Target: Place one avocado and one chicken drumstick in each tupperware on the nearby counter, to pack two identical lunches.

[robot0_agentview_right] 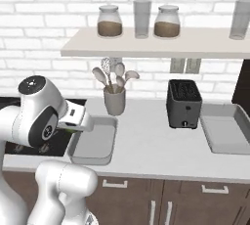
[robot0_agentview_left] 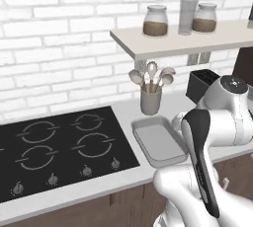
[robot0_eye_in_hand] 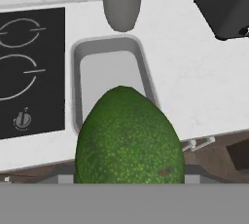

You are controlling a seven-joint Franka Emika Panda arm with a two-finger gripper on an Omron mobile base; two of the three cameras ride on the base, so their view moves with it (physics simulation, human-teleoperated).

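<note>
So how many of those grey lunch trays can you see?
2. One tupperware sits beside the stove, in front of the utensil cup. The other tupperware is right of the toaster. Both look empty.

avocado: dark green speckled oval avocado (robot0_eye_in_hand: 129, 138) sat close before the hand camera, above the near tray | tupperware: two shallow light-grey rectangular trays, one (robot0_agentview_right: 78, 151) beside the cooktop, one (robot0_agentview_right: 220, 143) right of the toaster | counter: off-white worktop (robot0_agentview_right: 146, 146) bore both trays

No readable text, labels, brands or numbers anywhere; only unlettered ring markings on the black cooktop (robot0_agentview_left: 59, 147).
</note>
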